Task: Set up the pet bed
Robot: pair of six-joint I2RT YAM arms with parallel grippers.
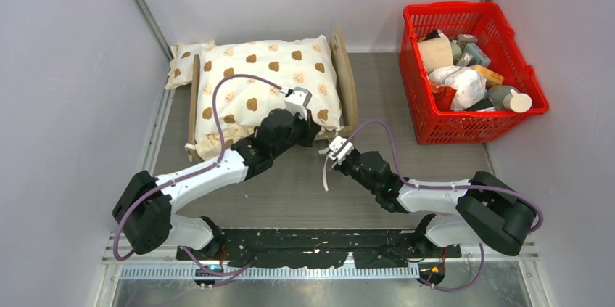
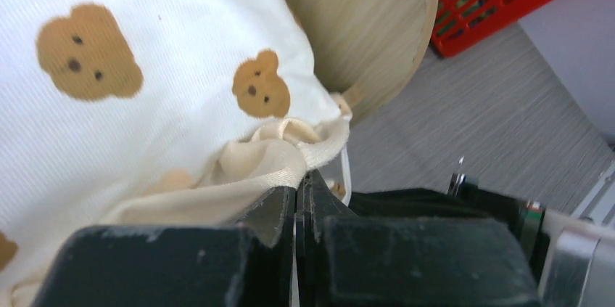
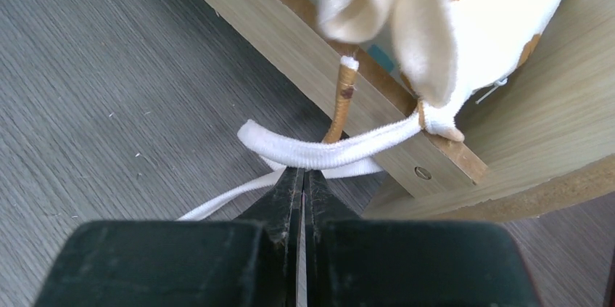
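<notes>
Overhead and wrist views. The pet bed point(image 1: 347, 75) was a small frame of pale wood with an arched headboard at its right end and a lower board at its left. Its straight side rail point(image 3: 290, 46) carried one visible screw head, and slivers of blue showed above the rail. It stood on the grey table point(image 1: 290, 191) at the far left, well apart from the red basket point(image 1: 435, 125) of assorted items at the far right. One cream bear-print cushion point(image 1: 268, 78) with a ruffled edge filled the frame, and one small matching pillow point(image 1: 183, 64) lay at the bed's far left corner. One white strap point(image 3: 319, 153) ran from the cushion's corner across the rail and another trailed over the table below it, beside one tan cord. Two arms reached to the bed's near right corner. The left gripper point(image 2: 301, 194) was closed with the cushion's ruffle pinched at its tips. The right gripper point(image 3: 304, 176) was closed on one white strap.
</notes>
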